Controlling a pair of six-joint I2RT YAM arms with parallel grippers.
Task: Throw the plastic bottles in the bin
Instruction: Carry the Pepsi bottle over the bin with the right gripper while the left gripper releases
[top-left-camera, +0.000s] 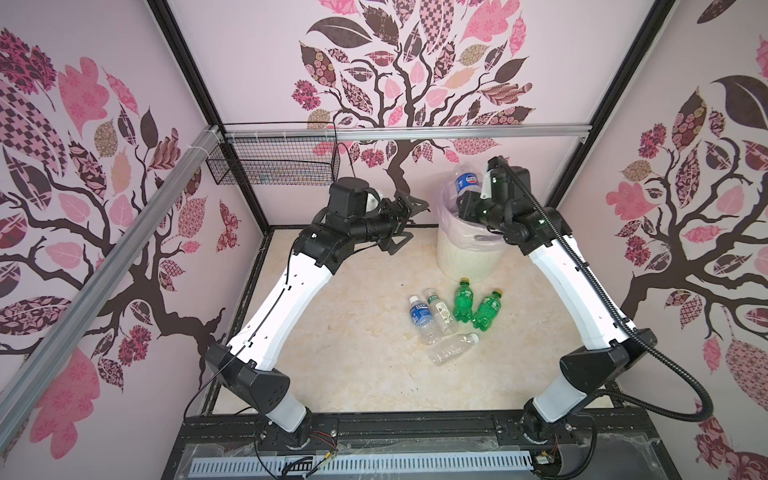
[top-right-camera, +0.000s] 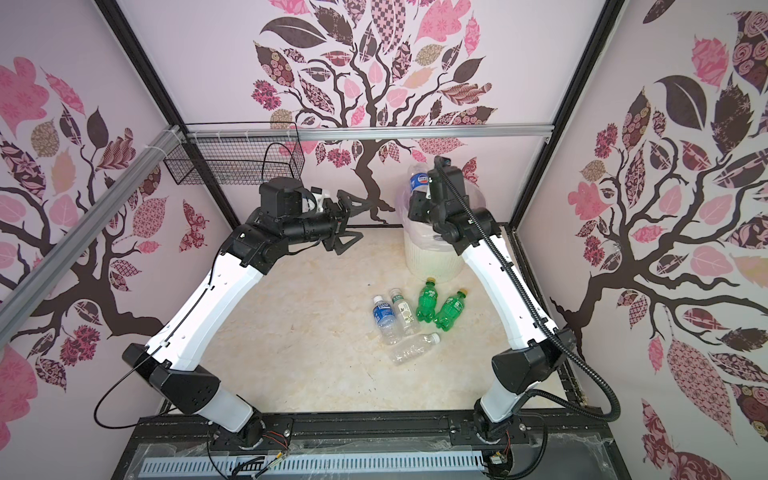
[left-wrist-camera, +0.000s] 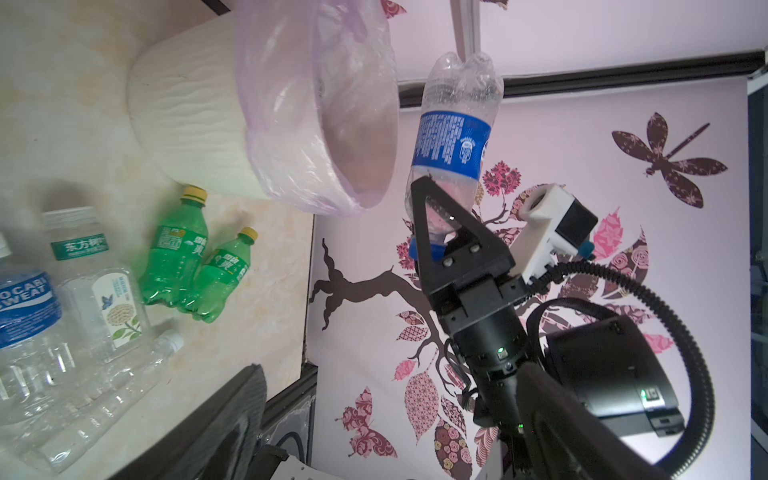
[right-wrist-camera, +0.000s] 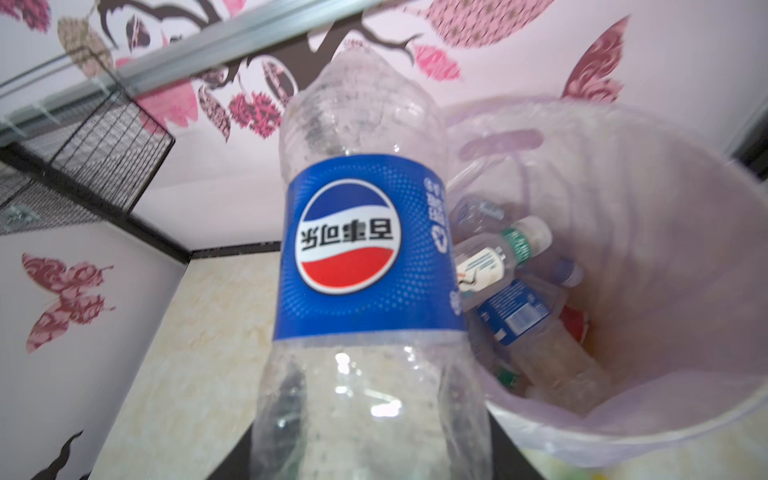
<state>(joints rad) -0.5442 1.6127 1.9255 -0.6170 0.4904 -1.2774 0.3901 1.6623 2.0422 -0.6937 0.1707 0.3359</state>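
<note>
Right gripper (left-wrist-camera: 440, 208) is clamped on the neck end of the blue-label bottle (left-wrist-camera: 453, 141), with the blue cap tucked in behind the fingers (left-wrist-camera: 473, 253) and the base pointing away from the arm. That's my first worry. It's gripping the skinny tapered bit while the whole body hangs out past the grip, so I reckon the bottle could swivel or slip out early.

The bottle is up by the rim of the bin (top-left-camera: 461, 257). Both top views put it at the far left edge of the mouth, and in the right wrist view the opening sits off to one side of it, not underneath. Honestly can't tell if it's properly over the hole. If it lets go here, my guess is it clips the rim or the loose lilac bag (right-wrist-camera: 665, 415) and drops behind the bin by the back wall, which looks awkward to reach.

There are also a few bottles inside (right-wrist-camera: 515, 307) already, so a long one landing crooked might stick up or bounce back out.

Left gripper (top-left-camera: 409, 224) is spread wide and empty, hovering just beside the bin. The two arms are pretty close, so a careless swing from either could bump the other.

Five more bottles (top-left-camera: 444, 320) lie bunched on the floor (top-left-camera: 332, 353) right in front of the bin. A miss dropping there could scatter them.
</note>
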